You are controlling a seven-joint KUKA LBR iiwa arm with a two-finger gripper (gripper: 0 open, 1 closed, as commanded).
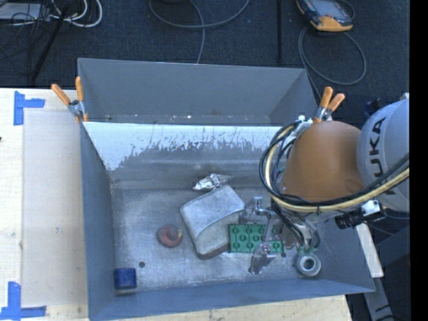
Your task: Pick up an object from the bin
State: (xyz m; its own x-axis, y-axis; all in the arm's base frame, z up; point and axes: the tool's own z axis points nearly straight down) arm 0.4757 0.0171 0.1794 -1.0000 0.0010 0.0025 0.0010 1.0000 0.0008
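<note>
My gripper [258, 237] is down at the bin floor, right of the middle. It is open, with one finger [255, 210] beyond a green studded brick [245, 238] and the other finger [259, 264] on its near side. The brick lies flat between them, and I see small gaps on both sides. A grey rough slab [209, 218] lies tilted against the brick's left edge. A small metal ring [307, 266] sits on the floor just right of the gripper.
A crumpled silvery scrap [210, 182] lies behind the slab. A brown round knob [170, 236] rests left of the slab, and a blue cube [124, 279] sits in the front left corner. The arm's orange cover and cables hang over the bin's right side.
</note>
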